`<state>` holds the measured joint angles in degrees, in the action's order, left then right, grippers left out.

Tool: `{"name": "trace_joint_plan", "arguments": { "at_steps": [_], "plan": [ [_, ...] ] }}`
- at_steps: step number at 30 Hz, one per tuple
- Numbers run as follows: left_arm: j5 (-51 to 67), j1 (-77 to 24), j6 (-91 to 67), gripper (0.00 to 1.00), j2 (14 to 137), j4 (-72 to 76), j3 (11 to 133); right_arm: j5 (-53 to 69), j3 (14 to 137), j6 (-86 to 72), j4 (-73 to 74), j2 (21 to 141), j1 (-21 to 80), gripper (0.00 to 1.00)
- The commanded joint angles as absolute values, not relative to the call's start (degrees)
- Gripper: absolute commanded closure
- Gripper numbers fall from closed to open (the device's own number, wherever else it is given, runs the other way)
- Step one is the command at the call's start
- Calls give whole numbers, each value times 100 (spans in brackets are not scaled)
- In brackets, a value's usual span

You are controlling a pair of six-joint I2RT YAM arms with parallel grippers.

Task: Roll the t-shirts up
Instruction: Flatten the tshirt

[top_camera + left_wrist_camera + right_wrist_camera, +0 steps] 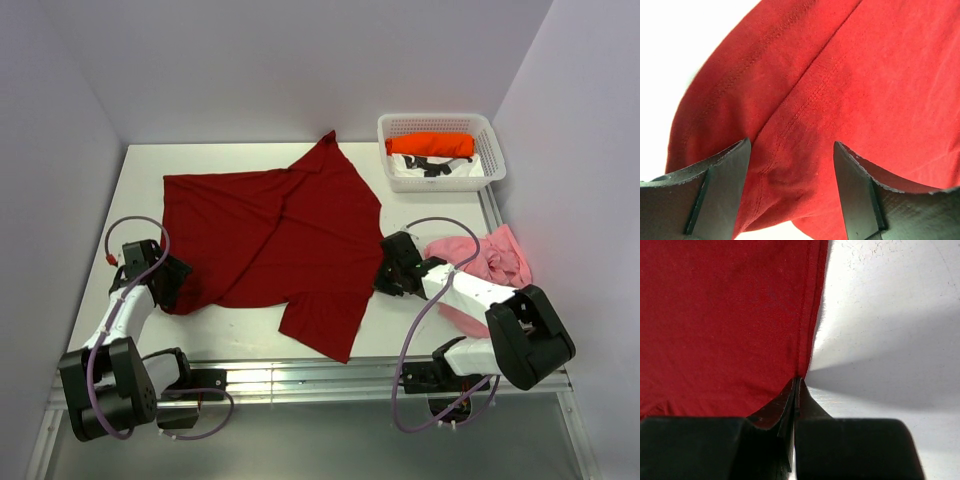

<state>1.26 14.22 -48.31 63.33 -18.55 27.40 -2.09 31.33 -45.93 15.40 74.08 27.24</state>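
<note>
The red shirt (pixel 270 235) lies spread mid-tabletop (pixel 140 170). The right end effector (pixel 384 276) is pinched shut on its right edge. The left end effector (pixel 168 283) straddles the left edge, jaws wide. This looks like the grasping step; next the left should close on the cloth.

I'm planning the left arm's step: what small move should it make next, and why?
Probably close the left gripper: its fingers stand open astride a fold at the edge of the dark red t-shirt, while the right gripper is shut on the opposite hem.
</note>
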Motion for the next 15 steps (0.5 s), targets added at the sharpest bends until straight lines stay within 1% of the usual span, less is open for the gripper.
{"name": "trace_joint_plan", "arguments": {
  "at_steps": [1, 4, 5, 6, 7, 9, 11, 15],
  "plan": [
    [-176, 1433, -5062, 28, 6065, -1872, 2698, -343, 3111, -4500, 1424, 7435, 2769, 100],
    [-141, 1433, -5028, 41, 6108, -1820, 2672, -352, 3181, -4465, 1415, 7584, 2769, 100],
    [-123, 1424, -5019, 52, 6134, -1793, 2663, -343, 3208, -4456, 1406, 7620, 2760, 100],
    [-97, 1424, -4984, 59, 6213, -1776, 2663, -334, 3225, -4447, 1389, 7646, 2768, 100],
    [-62, 1433, -4957, 81, 6249, -1758, 2672, -325, 3243, -4447, 1389, 7690, 2760, 100],
    [-70, 1433, -4922, 95, 6293, -1732, 2681, -281, 3278, -4421, 1354, 7734, 2760, 100],
    [-62, 1424, -4904, 100, 6249, -1723, 2672, -264, 3331, -4395, 1388, 7796, 2760, 100],
    [-105, 1424, -4904, 100, 6109, -1775, 2698, -281, 3340, -4403, 1406, 7778, 2760, 100]
  ]
}}
